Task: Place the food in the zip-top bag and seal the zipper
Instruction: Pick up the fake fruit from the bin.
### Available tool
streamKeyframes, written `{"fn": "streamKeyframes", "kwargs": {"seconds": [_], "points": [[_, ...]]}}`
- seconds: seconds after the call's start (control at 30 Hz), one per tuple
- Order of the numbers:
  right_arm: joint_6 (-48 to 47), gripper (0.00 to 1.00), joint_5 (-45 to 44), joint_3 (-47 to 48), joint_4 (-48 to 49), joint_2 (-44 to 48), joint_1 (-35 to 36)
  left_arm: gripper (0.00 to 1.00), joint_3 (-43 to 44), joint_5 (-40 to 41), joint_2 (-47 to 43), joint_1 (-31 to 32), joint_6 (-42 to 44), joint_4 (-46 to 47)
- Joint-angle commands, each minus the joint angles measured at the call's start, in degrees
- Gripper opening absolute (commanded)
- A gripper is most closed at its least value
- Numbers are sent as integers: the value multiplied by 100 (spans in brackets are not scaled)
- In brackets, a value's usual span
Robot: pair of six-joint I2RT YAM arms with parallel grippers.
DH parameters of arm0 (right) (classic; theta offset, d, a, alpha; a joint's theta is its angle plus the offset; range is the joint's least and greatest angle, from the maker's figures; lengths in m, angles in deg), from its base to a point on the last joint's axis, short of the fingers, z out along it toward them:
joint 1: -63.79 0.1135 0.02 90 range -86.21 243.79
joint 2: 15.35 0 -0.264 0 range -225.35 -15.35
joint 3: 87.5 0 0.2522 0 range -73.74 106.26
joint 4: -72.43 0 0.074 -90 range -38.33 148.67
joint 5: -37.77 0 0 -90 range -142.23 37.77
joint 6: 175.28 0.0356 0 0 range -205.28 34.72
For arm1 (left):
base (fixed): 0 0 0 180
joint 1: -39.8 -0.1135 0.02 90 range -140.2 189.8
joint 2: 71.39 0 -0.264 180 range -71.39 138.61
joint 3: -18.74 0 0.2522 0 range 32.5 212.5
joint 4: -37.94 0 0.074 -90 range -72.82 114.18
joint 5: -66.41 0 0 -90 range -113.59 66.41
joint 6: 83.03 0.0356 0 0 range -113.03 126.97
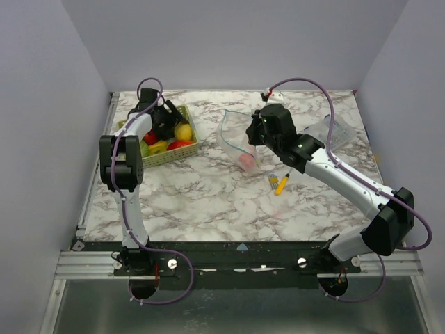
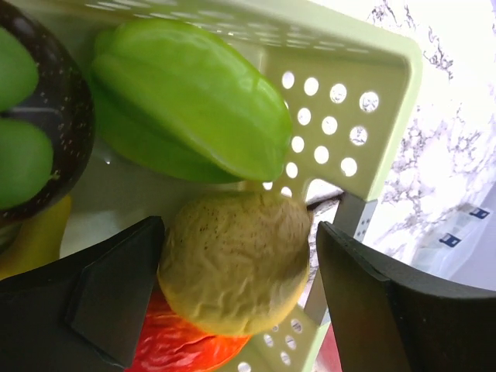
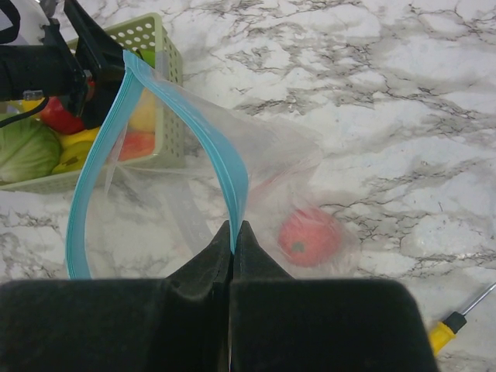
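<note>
Left hand [image 2: 236, 271]: jaws apart, straddling a tan fruit [image 2: 232, 232] in the basket [image 2: 387, 116], not clamped. Right hand [image 3: 232, 236]: pinched together on the zipper [image 3: 97, 163], holding the bag [image 3: 263, 163] mouth up; one red fruit [image 3: 310, 236] lies inside.

Risks, in my judgement: the outer jaw sits by the basket wall and may snag it, and the rounded fruit may squirt free on closing.

Counter [image 1: 208, 202]: marbled, flat. Plain pale walls on three sides.
</note>
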Motion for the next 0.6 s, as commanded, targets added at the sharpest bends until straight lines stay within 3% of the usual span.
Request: {"fn": "streamKeyframes", "kwargs": {"seconds": [0.0,0.3,0.47,0.57], "points": [[65,0,102,-36,109,59,-24,80,318,-613,299,18,-526,-228],[62,0,3,-53,58,119,-25,77,-392,-555,-122,135,-508,58],[98,0,45,-53,59,104,-24,48,-402,-300,-417,126,-296,-138],[108,0,50,-28,47,106,-24,40,-333,-73,-728,127,-182,-391]]}}
